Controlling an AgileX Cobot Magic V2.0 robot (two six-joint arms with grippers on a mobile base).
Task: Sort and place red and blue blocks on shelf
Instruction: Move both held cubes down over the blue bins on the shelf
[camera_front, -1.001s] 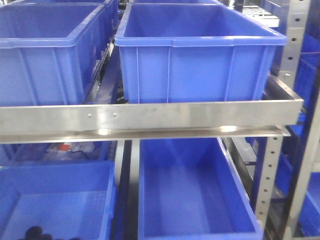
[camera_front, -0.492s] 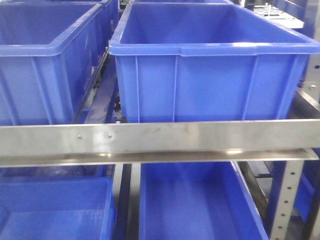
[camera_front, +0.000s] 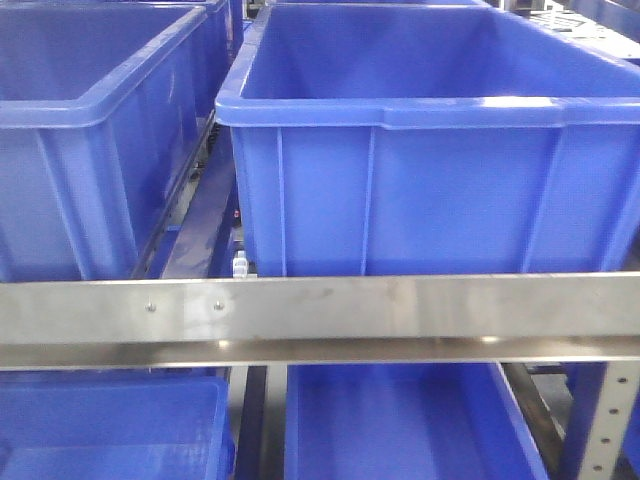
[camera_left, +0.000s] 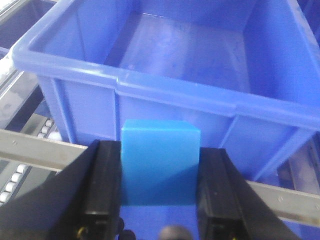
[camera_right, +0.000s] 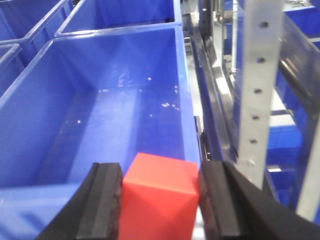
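Observation:
The blue block (camera_left: 159, 162) is clamped between the black fingers (camera_left: 102, 187) of my left gripper (camera_left: 159, 187), held in front of a large blue crate (camera_left: 165, 100) and above the shelf's steel rail (camera_left: 30, 147). The red block (camera_right: 159, 197) is pinched in my right gripper (camera_right: 160, 202), hanging over the near right part of another blue crate (camera_right: 115, 110). In the front view the shelf (camera_front: 320, 310) shows as a brushed steel rail with two screws; neither gripper nor block appears there.
Two big blue crates (camera_front: 420, 170) (camera_front: 80, 150) stand side by side on the upper tier, with more crates (camera_front: 400, 430) below the rail. A perforated steel upright (camera_right: 257, 80) rises right of the red block. Roller tracks (camera_left: 20, 170) lie beside the left crate.
The front view has risen and closed in on the upper tier: the steel rail dropped lower in frame, the upper crates grew larger, and the lower crates mostly slid out of view.

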